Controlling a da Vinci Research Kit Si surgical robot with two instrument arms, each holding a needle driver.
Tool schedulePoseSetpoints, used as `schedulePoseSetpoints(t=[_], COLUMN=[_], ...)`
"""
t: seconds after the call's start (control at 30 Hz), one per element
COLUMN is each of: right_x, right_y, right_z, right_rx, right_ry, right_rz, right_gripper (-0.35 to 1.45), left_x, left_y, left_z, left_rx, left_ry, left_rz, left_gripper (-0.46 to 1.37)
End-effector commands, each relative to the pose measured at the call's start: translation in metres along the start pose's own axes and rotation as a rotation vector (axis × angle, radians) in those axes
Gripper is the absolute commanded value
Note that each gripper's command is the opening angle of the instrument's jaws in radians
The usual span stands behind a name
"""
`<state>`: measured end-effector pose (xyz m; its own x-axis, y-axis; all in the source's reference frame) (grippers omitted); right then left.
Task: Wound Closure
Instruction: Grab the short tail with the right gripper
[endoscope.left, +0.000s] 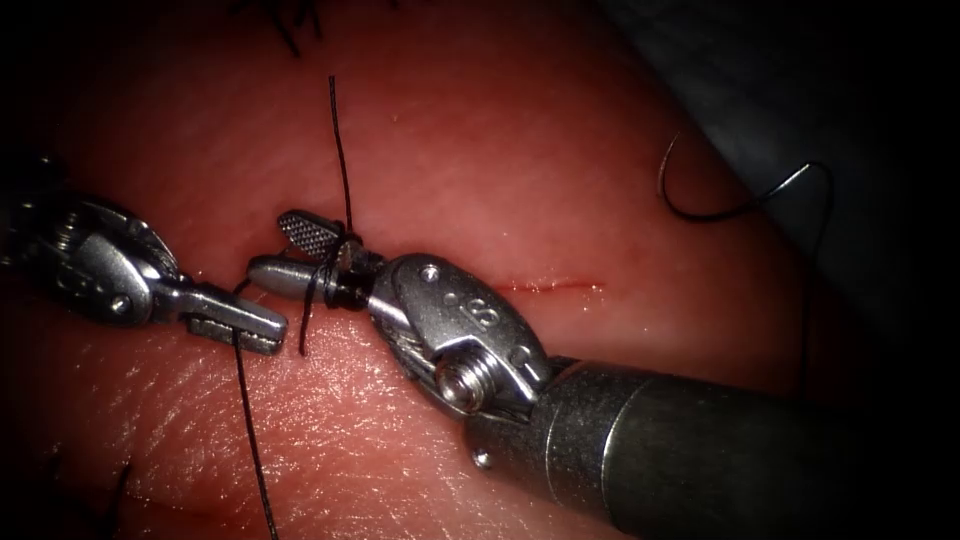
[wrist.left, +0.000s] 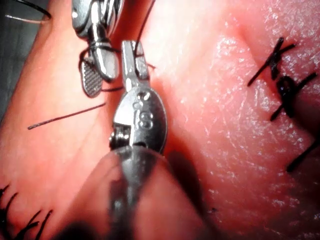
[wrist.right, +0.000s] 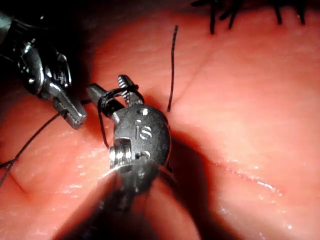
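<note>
At centre frame our right tool (endoscope.left: 300, 252) gapes, thread (endoscope.left: 322, 268) wound around its jaws; our left tool (endoscope.left: 235, 322) pinches the strand. Needle (endoscope.left: 690, 195) rests upper right, outside the tissue (endoscope.left: 480, 130). We judge steady tension matters.

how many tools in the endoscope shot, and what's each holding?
2. The left gripper is left of the cut, shut on the thread. The right gripper comes in from the right, open, with thread wrapped around its jaws. The needle lies free at far right.
</note>
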<state>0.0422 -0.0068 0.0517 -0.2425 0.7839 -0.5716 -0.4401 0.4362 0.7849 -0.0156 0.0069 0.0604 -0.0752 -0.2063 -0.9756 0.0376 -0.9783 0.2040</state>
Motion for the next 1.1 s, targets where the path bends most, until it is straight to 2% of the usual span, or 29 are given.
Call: schedulePoseSetpoints(t=[0.03, 0.13, 0.27, 0.4, 0.43, 0.57, 0.9, 1.1], right_x=[-0.0001, -0.0001, -0.0001, 0.0001, 0.0002, 0.0005, 0.001, 0.0012], right_y=[0.0, 0.0, 0.0001, 0.0004, 0.0007, 0.0014, 0.0026, 0.0038], right_z=[0.0002, 0.0003, 0.0003, 0.0004, 0.0004, 0.0003, -0.0001, 0.0005], right_rx=[-0.002, -0.009, -0.053, -0.239, -0.297, -0.373, -0.459, -0.471], right_ry=[0.006, 0.01, 0.012, 0.019, 0.021, 0.023, 0.023, 0.031], right_rz=[0.005, 0.01, -0.001, -0.029, -0.04, -0.064, -0.103, -0.103], right_gripper=[0.38, 0.47, 0.4, 0.13, 0.12, 0.15, 0.91, 1.07], left_x=[-0.0001, -0.0001, 0.0, 0.0004, 0.0005, 0.0007, 0.0001, -0.0004], left_y=[0.0002, 0.0006, 0.0006, 0.0001, 0.0, -0.0004, -0.0024, -0.0036], left_z=[0.0005, 0.0012, 0.0015, 0.0012, 0.001, 0.001, 0.0018, 0.0026], left_rx=[-0.007, -0.007, -0.008, -0.01, -0.011, -0.01, -0.004, 0.0], left_ry=[0.005, 0.007, 0.011, 0.015, 0.016, 0.018, 0.016, 0.018], left_rz=[0.004, 0.013, 0.012, 0.006, 0.004, -0.006, -0.004, -0.007], left_gripper=[-0.35, -0.35, -0.35, -0.35, -0.35, -0.35, -0.35, -0.35])
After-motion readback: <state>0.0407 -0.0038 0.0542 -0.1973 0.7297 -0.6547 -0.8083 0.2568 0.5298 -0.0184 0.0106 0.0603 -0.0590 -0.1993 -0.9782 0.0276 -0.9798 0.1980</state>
